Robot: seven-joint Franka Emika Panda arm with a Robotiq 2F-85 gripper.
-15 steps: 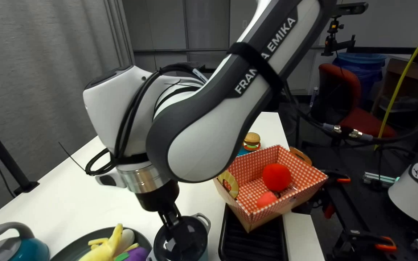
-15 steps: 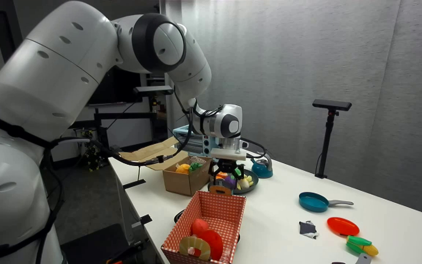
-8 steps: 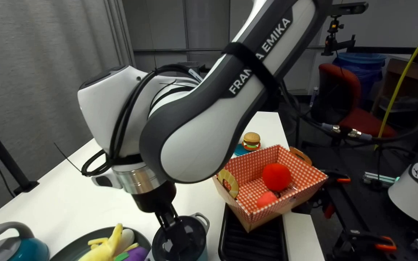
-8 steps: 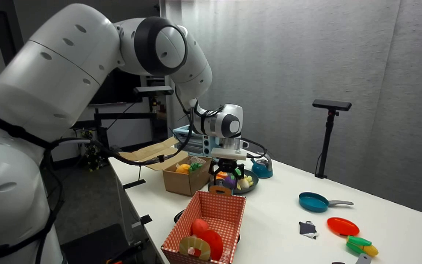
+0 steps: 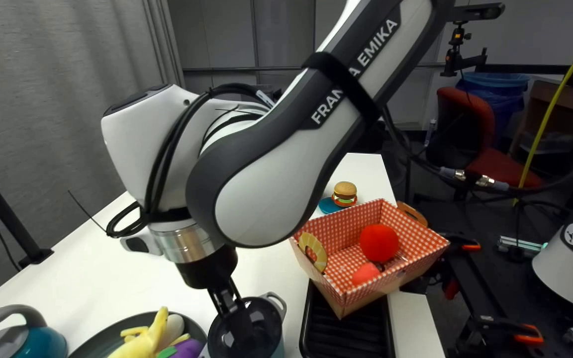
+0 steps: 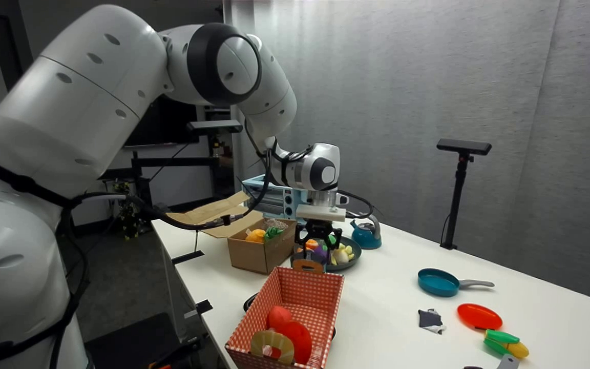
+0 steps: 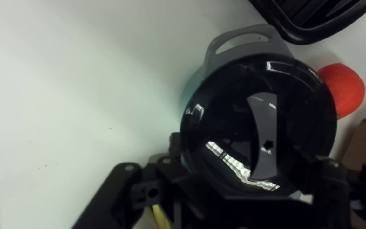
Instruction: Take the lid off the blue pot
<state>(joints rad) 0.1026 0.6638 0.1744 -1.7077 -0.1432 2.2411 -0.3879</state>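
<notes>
The lid is a glossy dark disc with a grey bar handle; it shows in the wrist view [image 7: 224,98] and in an exterior view [image 5: 264,318]. It sits on the blue pot, whose pale blue side [image 7: 191,90] and grey side handle [image 7: 249,47] show in the wrist view; its side also shows in an exterior view [image 5: 279,348]. My gripper [image 7: 240,151] is open over the lid, fingers spread on either side of the bar handle; it shows in both exterior views [image 5: 241,328] [image 6: 318,247]. I cannot tell whether a finger touches the lid.
A red-checked basket [image 5: 338,236] stands on a black tray [image 5: 346,330] beside the pot. A dark pan [image 5: 97,335] with toy vegetables and a teal kettle [image 5: 45,343] stand on the other side. A red toy [image 7: 345,89] and a cardboard box [image 6: 254,256] are close by.
In an exterior view the arm and gripper have shifted slightly left, over the lid. The gripper has started to close. The lid and pot look unmoved.
</notes>
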